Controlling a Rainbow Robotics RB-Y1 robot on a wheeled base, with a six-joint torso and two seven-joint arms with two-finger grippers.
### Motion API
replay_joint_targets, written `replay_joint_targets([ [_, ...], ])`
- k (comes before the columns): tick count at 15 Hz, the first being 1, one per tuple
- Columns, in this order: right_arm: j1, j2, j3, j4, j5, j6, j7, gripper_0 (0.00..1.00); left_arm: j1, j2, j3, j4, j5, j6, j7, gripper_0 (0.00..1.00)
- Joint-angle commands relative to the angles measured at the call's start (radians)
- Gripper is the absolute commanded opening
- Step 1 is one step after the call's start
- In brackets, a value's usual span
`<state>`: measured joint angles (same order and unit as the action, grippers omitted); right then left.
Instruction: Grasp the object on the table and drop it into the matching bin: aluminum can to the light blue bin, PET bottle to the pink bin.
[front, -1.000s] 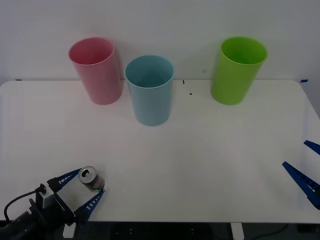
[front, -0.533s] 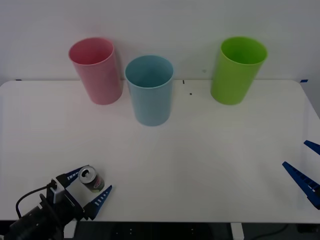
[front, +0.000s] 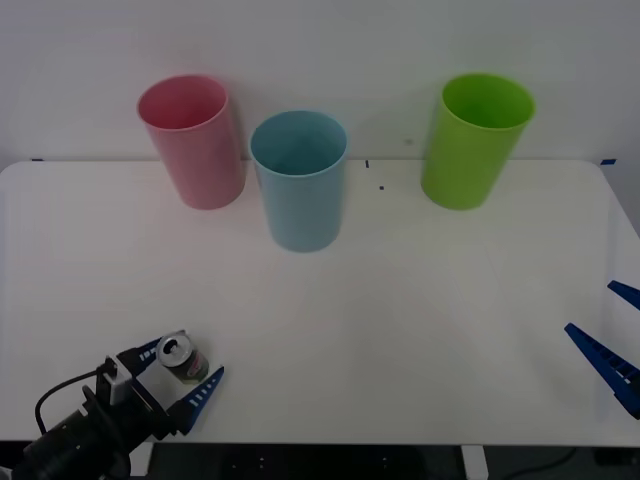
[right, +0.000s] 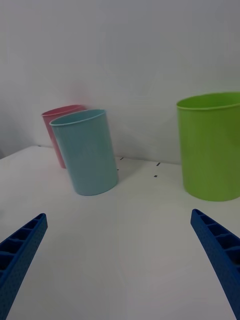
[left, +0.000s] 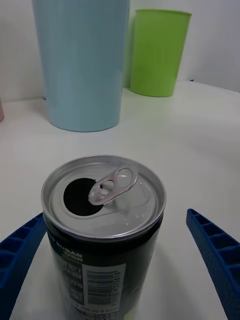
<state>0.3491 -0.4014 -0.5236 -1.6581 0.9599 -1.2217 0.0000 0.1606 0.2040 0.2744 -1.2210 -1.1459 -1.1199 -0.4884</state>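
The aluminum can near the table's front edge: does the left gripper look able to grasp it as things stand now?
Probably yes. The left gripper is open, with the upright aluminum can between its blue fingers. One finger seems close against the can, the other stands apart. Nothing else lies near it on the table.

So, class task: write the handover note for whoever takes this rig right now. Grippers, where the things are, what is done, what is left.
Left gripper: open, low at the table's near left edge, fingers on either side of the aluminum can; one finger looks close to or against it, the other is apart.
Right gripper: open, parked at the right edge.
Can stands upright on the table, tab lifted, mouth open.
Light blue bin stands between the pink bin and a lime green bin.
Done: approach. Left: close, lift, drop into light blue.
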Motion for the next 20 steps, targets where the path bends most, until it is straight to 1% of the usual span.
replay_joint_targets([
  [1, 0.000, 0.000, 0.000, 0.000, 0.000, 0.000, 0.000, 1.00, -0.001, 0.000, 0.000, 0.000, -0.001, 0.000, -0.010, 0.00],
  [12, 0.000, 0.000, 0.000, 0.000, 0.000, 0.000, 0.000, 1.00, -0.015, 0.002, 0.002, -0.005, 0.020, 0.000, 0.002, 0.00],
  [18, 0.000, 0.000, 0.000, 0.000, 0.000, 0.000, 0.000, 1.00, -0.016, 0.000, 0.014, -0.080, 0.051, 0.000, 0.045, 0.00],
  [20, 0.000, 0.000, 0.000, 0.000, 0.000, 0.000, 0.000, 1.00, -0.015, 0.002, 0.014, -0.109, 0.083, 0.000, 0.059, 0.00],
])
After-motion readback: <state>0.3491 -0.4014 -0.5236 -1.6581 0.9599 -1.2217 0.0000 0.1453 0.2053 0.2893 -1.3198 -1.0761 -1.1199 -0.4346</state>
